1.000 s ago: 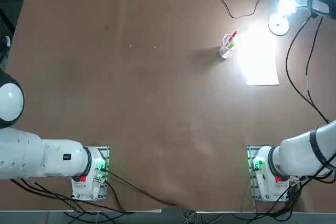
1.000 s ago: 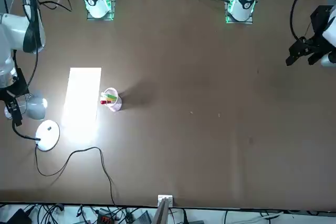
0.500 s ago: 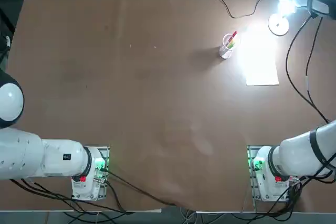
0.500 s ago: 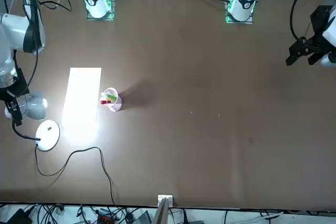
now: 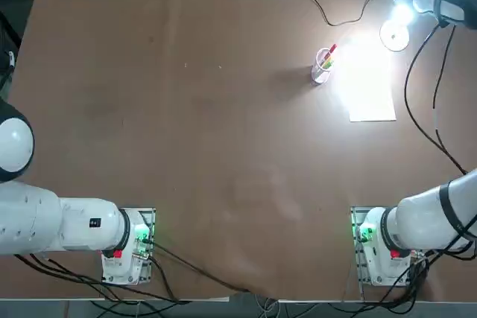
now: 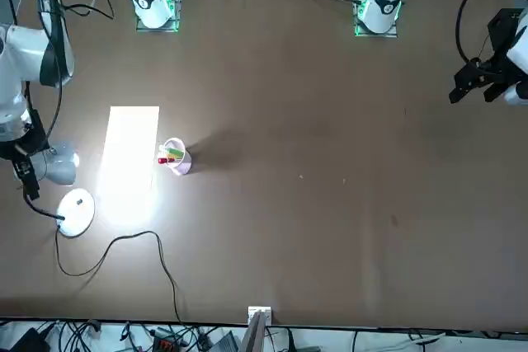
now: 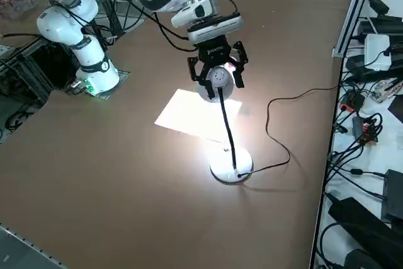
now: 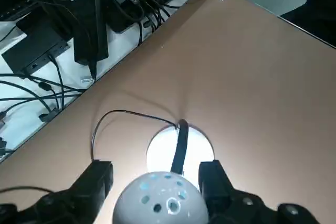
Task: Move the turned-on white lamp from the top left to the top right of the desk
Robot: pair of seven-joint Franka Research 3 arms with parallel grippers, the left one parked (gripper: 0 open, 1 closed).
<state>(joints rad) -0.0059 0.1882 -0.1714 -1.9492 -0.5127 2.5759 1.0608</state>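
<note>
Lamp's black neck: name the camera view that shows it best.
The right side view: the neck runs unobstructed from the lamp head, between the right gripper's open fingers, to the round base. The wrist view foreshortens it; the front view shows its lower part; glare obscures it from the top.

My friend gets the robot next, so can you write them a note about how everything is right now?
Right pincer: open, around the lamp's glowing head, seemingly not gripping it.
Lamp: on, its round base flat on the desk at the top right, beyond the paper from the robot. Its cord runs to the desk's far edge.
Cup of pens: standing left of the paper.
Done: the lamp is at the top right and shining.
Left: probably just back the pincer away gently, without bumping the head.
</note>
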